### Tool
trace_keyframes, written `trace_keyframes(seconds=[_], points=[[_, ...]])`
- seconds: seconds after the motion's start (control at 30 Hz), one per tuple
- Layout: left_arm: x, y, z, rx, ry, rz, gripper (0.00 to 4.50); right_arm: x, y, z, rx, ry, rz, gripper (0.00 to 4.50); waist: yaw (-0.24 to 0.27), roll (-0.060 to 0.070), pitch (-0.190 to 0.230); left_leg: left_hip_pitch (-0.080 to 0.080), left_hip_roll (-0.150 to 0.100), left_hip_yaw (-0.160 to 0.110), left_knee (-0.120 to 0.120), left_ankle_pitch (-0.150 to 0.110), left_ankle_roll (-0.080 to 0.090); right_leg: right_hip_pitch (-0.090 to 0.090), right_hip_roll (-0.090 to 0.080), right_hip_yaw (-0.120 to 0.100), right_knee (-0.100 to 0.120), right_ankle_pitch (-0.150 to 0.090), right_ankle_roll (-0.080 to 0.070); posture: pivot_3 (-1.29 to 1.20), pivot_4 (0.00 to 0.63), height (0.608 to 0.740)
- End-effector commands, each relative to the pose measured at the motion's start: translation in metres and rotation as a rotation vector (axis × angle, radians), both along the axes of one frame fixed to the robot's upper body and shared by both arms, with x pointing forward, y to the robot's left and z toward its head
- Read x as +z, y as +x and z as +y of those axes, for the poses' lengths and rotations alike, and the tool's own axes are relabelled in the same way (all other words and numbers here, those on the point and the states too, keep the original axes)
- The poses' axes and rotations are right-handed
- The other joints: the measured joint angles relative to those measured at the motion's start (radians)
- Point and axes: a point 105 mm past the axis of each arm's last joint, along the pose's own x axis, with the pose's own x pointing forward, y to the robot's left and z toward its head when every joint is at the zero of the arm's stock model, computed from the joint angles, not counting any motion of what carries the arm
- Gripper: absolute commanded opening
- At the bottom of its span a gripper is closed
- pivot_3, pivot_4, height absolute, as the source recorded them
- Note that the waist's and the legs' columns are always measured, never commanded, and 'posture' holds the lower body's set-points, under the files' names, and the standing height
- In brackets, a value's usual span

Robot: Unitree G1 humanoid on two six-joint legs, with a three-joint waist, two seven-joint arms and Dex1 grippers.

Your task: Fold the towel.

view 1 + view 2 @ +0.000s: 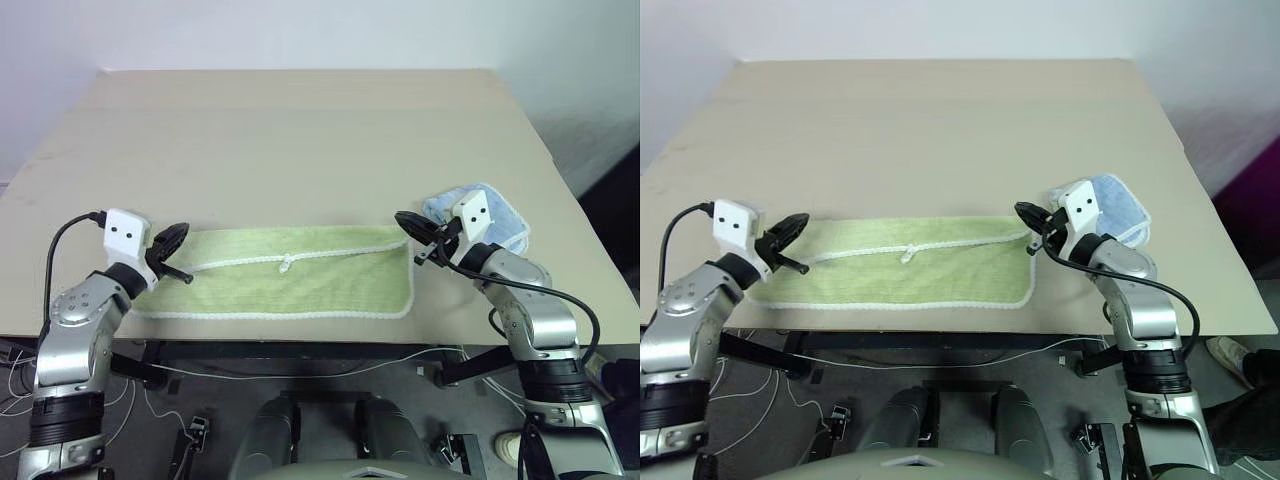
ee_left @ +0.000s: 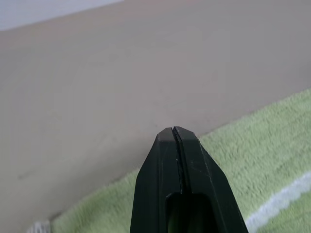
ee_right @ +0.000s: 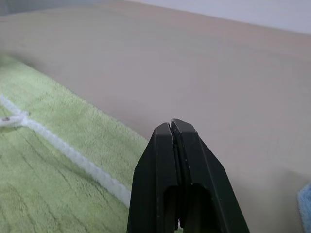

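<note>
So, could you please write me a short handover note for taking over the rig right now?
Left gripper: shut, empty, over the towel's left end.
Right gripper: shut, empty, over the towel's far right corner.
Towel: lies near the front edge of the table, already folded once lengthwise, with a white stitched edge running across its top and the small white loop about mid-length.
Light blue cloth: on the table behind the right gripper, not part of the job.
Done: apparently the lengthwise fold.
Left: probably the crosswise fold, end to end; neither gripper holds the towel.

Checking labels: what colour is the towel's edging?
White, on the light green towel; clearest in the left eye view.
</note>
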Motion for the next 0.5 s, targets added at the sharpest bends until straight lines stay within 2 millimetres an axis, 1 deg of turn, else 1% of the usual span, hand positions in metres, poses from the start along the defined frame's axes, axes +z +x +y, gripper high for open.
trace_keyframes(seconds=[0.03, 0.2, 0.5], points=[[0.0134, 0.0013, 0.0008, -0.013, 0.015, -0.034, 0.0, 0.0102, -0.0044, 0.0035, 0.005, 0.017, -0.053, 0.04, 0.0, 0.0, 0.0, 0.0, 0.0, 0.0, 0.0, 0.0, 0.0, 0.0, 0.0, 0.0, 0.0, 0.0, 0.0, 0.0, 0.15, 0.74], [0.0111, 0.0007, -0.0034, -0.029, 0.021, -0.023, 0.0, 0.0068, -0.0066, 0.0054, 0.001, 0.027, -0.046, 0.04, -0.001, 0.0, 0.0, 0.0, 0.0, 0.0, 0.0, 0.0, 0.0, 0.0, 0.0, 0.0, 0.0, 0.0, 0.0, 0.0, 0.15, 0.74], [0.0107, -0.0057, -0.0006, -0.015, 0.03, -0.022, 0.0, 0.0081, -0.0032, 0.0066, 0.014, 0.023, -0.049, 0.04, -0.001, 0.0, 0.0, 0.0, 0.0, 0.0, -0.001, 0.0, 0.0, 0.0, 0.0, 0.0, 0.0, 0.0, 0.0, 0.0, 0.15, 0.74]])
